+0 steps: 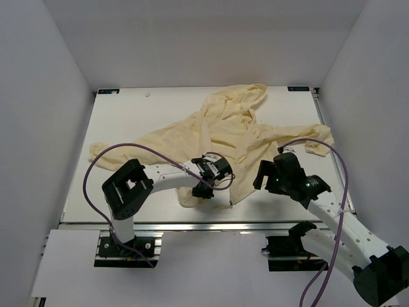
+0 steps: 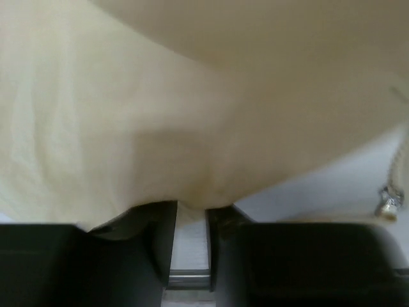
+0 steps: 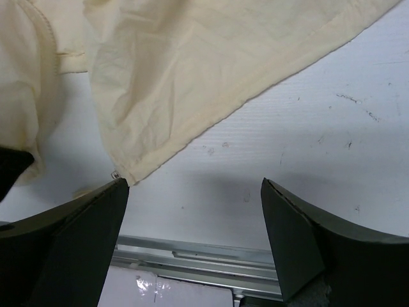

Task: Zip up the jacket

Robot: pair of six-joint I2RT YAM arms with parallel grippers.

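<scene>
The pale yellow jacket (image 1: 223,131) lies spread on the white table, hood toward the far edge and sleeves out to both sides. My left gripper (image 1: 204,189) is at the jacket's near hem. In the left wrist view the fabric (image 2: 160,115) drapes over the fingertips of the left gripper (image 2: 192,208), whose jaws stand close together on the cloth. A small metal zipper pull (image 2: 390,204) hangs at the right. My right gripper (image 1: 262,176) is open and empty over bare table, just right of the hem. In the right wrist view the right gripper (image 3: 195,182) sits beside the jacket's lower corner (image 3: 124,169).
The white table (image 1: 128,121) is walled by white panels at the back and both sides. An aluminium rail (image 3: 192,252) runs along the near edge. Purple cables (image 1: 96,163) loop over both arms.
</scene>
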